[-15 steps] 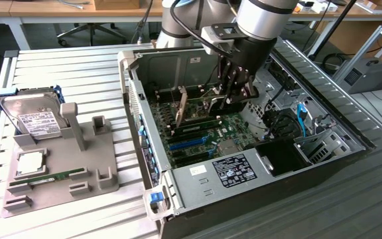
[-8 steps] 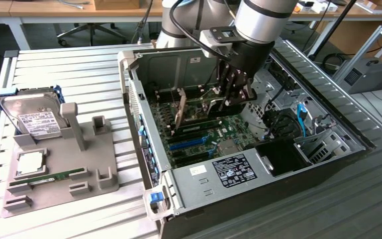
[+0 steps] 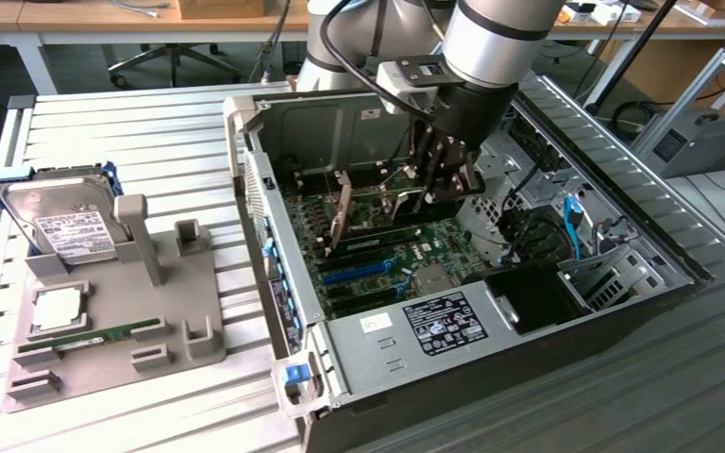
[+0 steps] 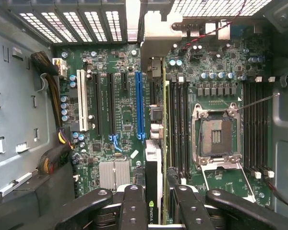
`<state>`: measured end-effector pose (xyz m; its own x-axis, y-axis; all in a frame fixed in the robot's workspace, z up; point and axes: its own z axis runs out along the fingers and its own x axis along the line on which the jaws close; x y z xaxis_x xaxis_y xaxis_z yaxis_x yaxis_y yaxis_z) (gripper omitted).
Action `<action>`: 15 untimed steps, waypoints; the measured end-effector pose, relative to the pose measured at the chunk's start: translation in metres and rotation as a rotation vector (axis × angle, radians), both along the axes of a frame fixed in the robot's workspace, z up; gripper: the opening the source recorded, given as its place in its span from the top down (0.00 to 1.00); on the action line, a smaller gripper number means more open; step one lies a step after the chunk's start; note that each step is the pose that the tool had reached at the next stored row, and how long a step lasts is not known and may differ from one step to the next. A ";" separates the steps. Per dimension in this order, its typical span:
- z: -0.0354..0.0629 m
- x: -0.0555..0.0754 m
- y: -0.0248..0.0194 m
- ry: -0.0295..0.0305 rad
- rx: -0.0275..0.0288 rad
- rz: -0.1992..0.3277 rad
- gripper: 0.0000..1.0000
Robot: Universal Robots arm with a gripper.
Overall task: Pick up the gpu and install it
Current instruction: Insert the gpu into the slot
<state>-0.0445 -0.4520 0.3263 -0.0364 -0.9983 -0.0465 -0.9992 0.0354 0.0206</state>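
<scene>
Gripper (image 4: 157,211) partly closed, its fingers clamped on both faces of the gpu (image 4: 152,172). Card held upright and edge-on between them, inside the computer case (image 3: 376,354), over the motherboard (image 4: 120,115), just beside the blue slot (image 4: 139,103).

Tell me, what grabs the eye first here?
The robot arm reaches down into an open computer case, its tool gripping the gpu edge-on over the green motherboard. At the exterior view's left, a silver hard drive stands propped on a grey stand.
</scene>
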 end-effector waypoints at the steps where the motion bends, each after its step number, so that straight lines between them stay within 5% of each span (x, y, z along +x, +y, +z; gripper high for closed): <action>1: -0.0001 0.000 0.0000 0.0000 0.0002 0.000 0.73; 15: -0.0049 0.000 0.0001 -0.0001 0.0002 0.000 0.73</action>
